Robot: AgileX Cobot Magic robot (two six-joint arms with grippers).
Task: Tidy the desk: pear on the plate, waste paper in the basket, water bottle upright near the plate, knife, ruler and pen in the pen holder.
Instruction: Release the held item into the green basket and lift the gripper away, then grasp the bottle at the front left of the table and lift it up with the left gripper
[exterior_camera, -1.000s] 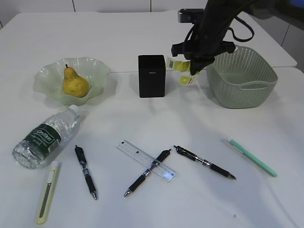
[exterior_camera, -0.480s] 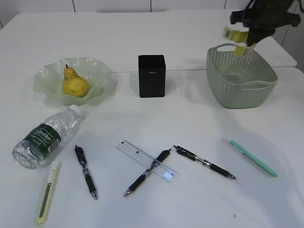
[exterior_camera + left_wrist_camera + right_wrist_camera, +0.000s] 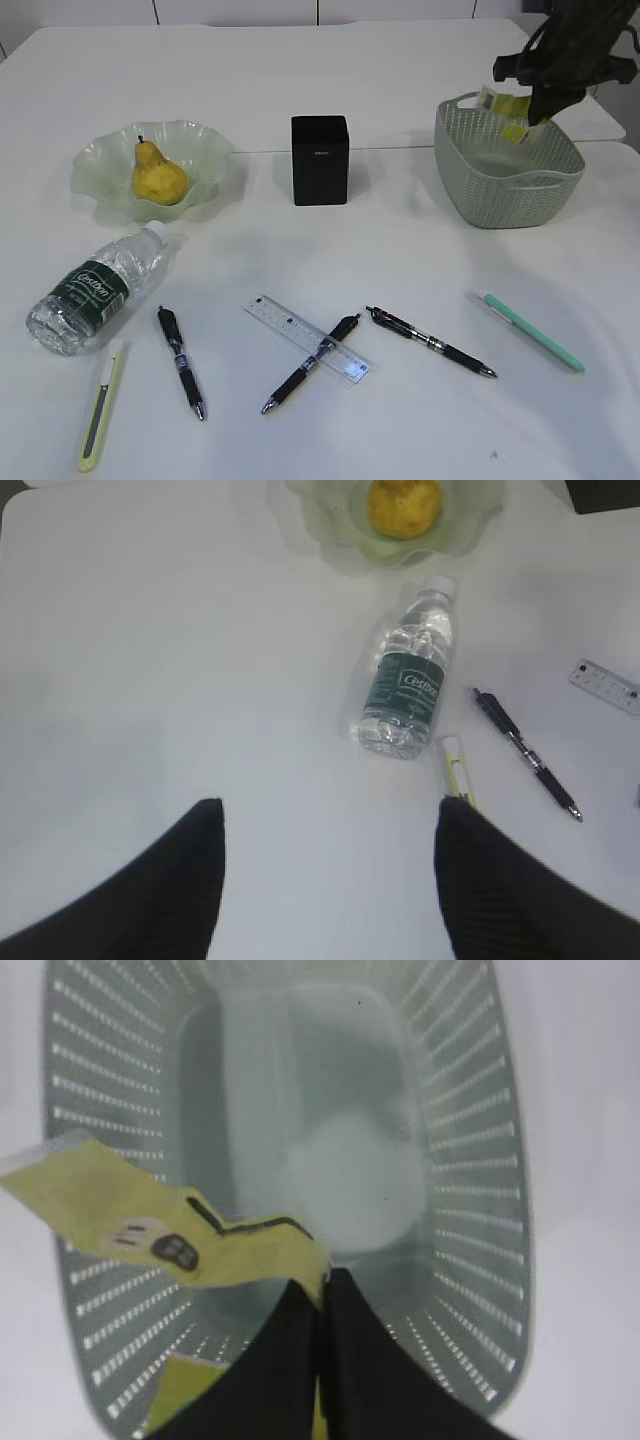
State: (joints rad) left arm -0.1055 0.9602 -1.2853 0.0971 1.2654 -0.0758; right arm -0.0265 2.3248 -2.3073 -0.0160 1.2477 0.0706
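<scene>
Right tool (image 3: 322, 1295): pinched shut on the yellow waste paper (image 3: 150, 1225), hanging over the basket (image 3: 560, 175) at far right.
Release: part jaws only above the basket's middle.
Left tool (image 3: 330, 880): wide, empty.

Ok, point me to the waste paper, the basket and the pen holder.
waste paper (image 3: 215, 1245): right wrist view, on its yellow printed face.
basket (image 3: 515, 208): exterior view, on its front wall below the handle.
pen holder (image 3: 320, 165): exterior view, on its black front face.
</scene>
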